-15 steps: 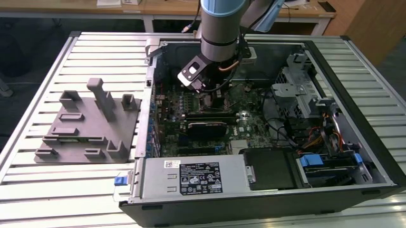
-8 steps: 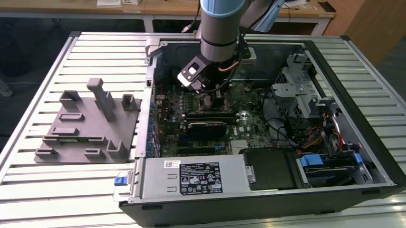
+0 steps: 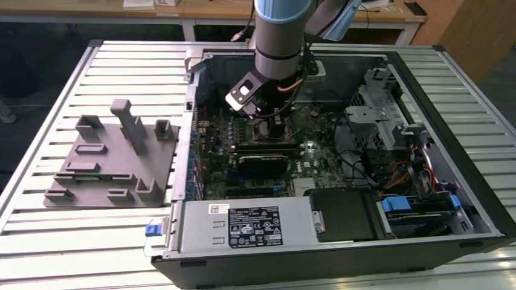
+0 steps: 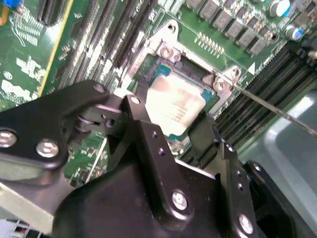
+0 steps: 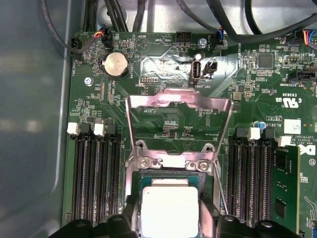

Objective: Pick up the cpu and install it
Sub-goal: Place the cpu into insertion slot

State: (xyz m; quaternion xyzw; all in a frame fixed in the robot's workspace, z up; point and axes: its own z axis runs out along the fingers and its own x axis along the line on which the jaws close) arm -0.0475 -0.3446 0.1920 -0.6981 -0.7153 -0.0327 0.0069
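Observation:
The cpu point(image 4: 176, 101), a flat silver square with a thin green rim, lies low in the motherboard socket point(image 4: 163, 54) in both wrist views. My gripper point(image 4: 171, 116) is open around it, with one black finger point(image 4: 136, 106) beside each of two opposite edges. In the first wrist view the cpu point(image 5: 169, 208) sits between the fingers point(image 5: 208, 215) just below the socket's raised metal load plate point(image 5: 178, 104). In the exterior view the gripper point(image 3: 256, 115) reaches down into the open computer case point(image 3: 322, 254) over the board.
The thin socket lever point(image 4: 267, 104) sticks out beside the socket. Memory slots point(image 5: 94, 173) flank it on both sides, and a coin battery point(image 5: 115, 64) sits further up the board. A grey fixture plate point(image 3: 113, 157) lies on the table at the exterior view's left. Power supply point(image 3: 241, 226) and drive cage point(image 3: 387, 115) crowd the case.

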